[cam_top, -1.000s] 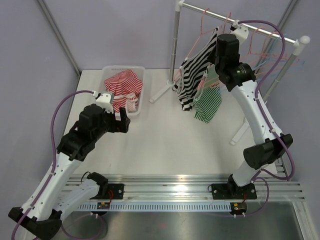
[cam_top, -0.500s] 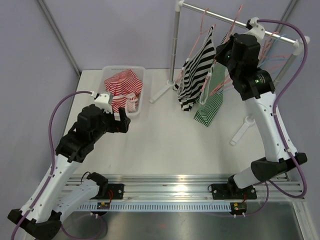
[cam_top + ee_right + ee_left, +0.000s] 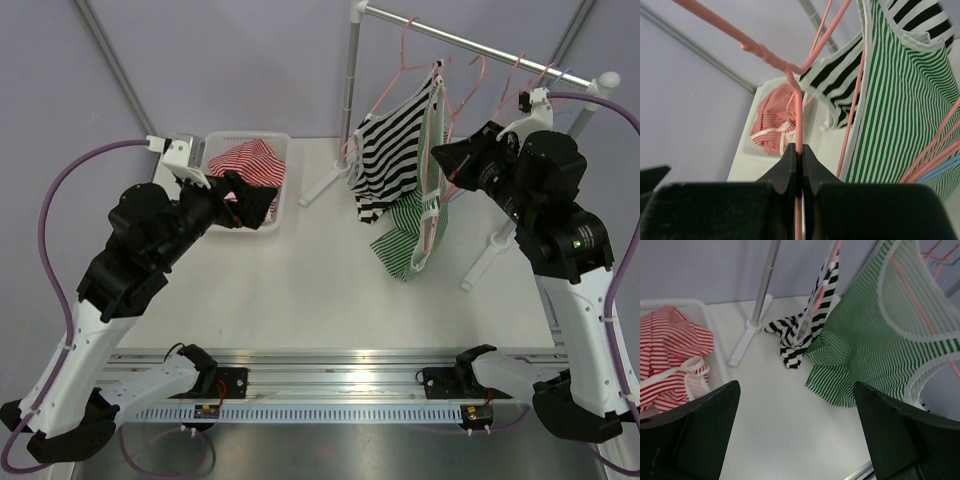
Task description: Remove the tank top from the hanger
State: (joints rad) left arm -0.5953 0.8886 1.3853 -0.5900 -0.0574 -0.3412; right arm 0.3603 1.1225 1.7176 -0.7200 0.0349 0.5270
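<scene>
A green-and-white striped tank top (image 3: 405, 240) hangs on a pink hanger (image 3: 436, 205) in front of the rail (image 3: 470, 42). My right gripper (image 3: 440, 155) is shut on the hanger's shoulder wire, just past its neck; in the right wrist view the gripper (image 3: 799, 147) pinches the wire, with the green top (image 3: 900, 100) to its right. A black-and-white striped tank top (image 3: 390, 150) hangs beside it. My left gripper (image 3: 262, 200) is open and empty above the table, and in its own view (image 3: 796, 385) it faces the green top (image 3: 875, 340).
A white basket (image 3: 283, 190) holding a red-striped garment (image 3: 245, 160) stands at the back left, right beside my left gripper. The rack's post (image 3: 347, 90) and foot (image 3: 747, 337) stand behind the tops. More hangers (image 3: 530, 75) hang on the rail's right end.
My right arm has moved out and up from the rail, bringing the hanger and green top forward and higher. My left arm has risen and turned toward the rack.
</scene>
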